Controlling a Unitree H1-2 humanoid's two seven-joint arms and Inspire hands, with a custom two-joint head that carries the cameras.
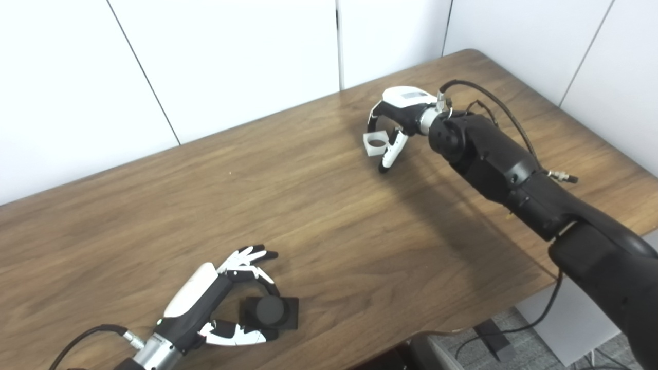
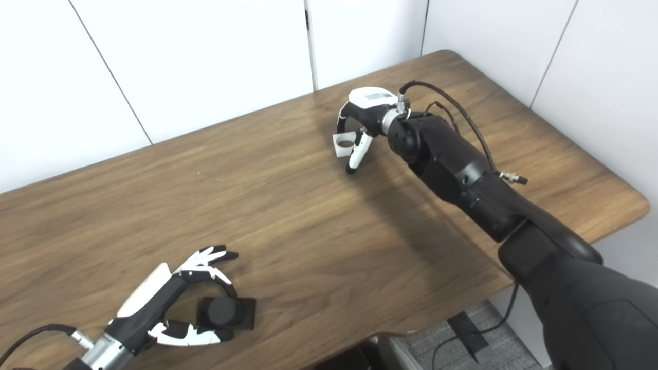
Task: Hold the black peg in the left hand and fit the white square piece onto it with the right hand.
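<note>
Left robot hand curls around the black peg at seven o'clock; right robot hand closes on the white square piece at one o'clock, ready for fitting.

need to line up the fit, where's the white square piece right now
Far side of the table, between the right hand's open fingers: the white square piece, well away from the black peg.

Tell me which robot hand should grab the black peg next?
The left robot hand. Its fingers are already curled around the black peg near the table's front edge, while the right robot hand is far across the table, closing on the white square piece.
</note>
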